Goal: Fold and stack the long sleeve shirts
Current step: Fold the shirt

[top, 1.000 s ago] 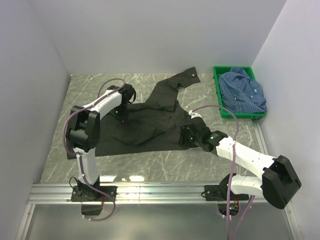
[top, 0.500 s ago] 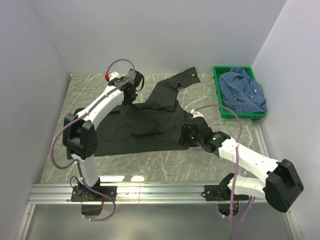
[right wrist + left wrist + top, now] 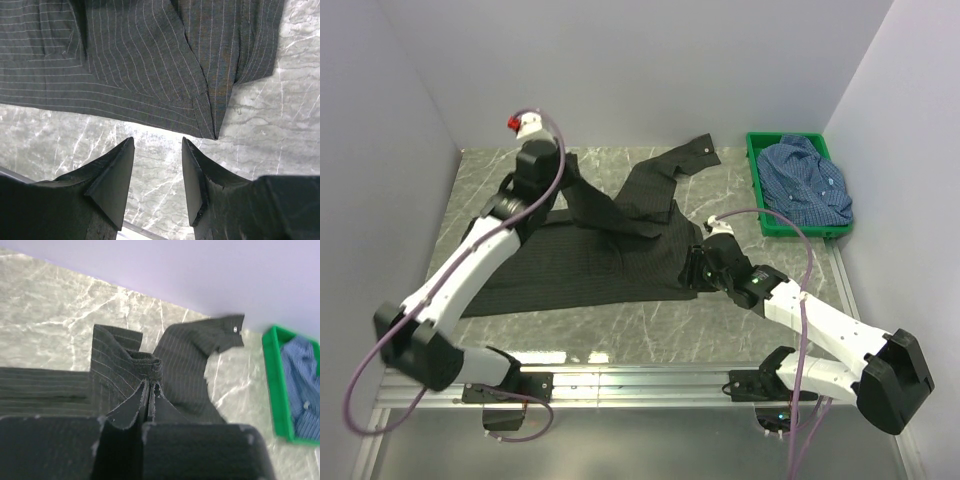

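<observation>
My left claw (image 3: 542,168) is up over the far left part of the tabletop (image 3: 650,322), and it's pinched tight on a fold of the black shirt (image 3: 605,258). In the wrist view my left claw (image 3: 149,392) has its two fingers pressed together with the striped cloth squeezed between them, bunching up in a little peak just past the tips. That pulls the cloth up off the marble in a slanting ridge running from my claw toward the middle. The rest of the black shirt (image 3: 186,357) lies spread across the centre of the tabletop, with one sleeve stretched toward the far edge and its cuff close to the green crate (image 3: 757,195). Over on the right, my right claw (image 3: 704,266) hangs low at the shirt's near right corner. From its own camera, my right claw (image 3: 157,141) is partly open with nothing between the fingers. The hem of the black shirt (image 3: 125,65) lies just beyond the tips, with bare marble under them. The blue shirt (image 3: 807,183) sits crumpled inside the green crate (image 3: 274,375) at the far right corner, and the blue shirt (image 3: 301,382) pokes above the rim.
</observation>
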Tool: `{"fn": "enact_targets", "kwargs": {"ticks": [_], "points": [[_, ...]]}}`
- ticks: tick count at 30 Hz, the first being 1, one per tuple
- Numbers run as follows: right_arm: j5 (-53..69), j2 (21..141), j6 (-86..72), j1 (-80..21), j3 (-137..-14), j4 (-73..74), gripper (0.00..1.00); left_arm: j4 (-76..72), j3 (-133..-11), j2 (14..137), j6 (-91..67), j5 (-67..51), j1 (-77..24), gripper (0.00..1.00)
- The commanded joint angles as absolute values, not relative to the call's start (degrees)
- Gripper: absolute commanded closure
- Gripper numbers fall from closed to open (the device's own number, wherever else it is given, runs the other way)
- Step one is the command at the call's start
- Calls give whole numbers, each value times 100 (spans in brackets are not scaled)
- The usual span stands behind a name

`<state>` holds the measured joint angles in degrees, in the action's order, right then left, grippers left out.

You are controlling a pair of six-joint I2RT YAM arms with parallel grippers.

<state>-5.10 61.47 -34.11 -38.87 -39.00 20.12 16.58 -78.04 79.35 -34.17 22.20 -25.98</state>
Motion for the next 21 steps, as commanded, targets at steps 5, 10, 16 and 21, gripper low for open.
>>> {"fn": "enact_targets", "kwargs": {"ticks": [5, 10, 16, 21], "points": [[-413, 6126, -3507, -3920, -3885, 1556, 50, 256, -5627, 6312, -2215, 1293, -2610, 100], [-308, 6196, -3524, -3920, -3841, 1372, 51, 430, -4361, 5135, -2880, 1440, -2610, 100], [-97, 6293, -3445, -3929, -3841, 1187, 51, 1238, -3113, 3728, -4188, 2468, -2610, 99], [-18, 6363, -3401, -3946, -3832, 1081, 51, 2124, -2269, 2585, -5736, 2699, -2602, 99]]}}
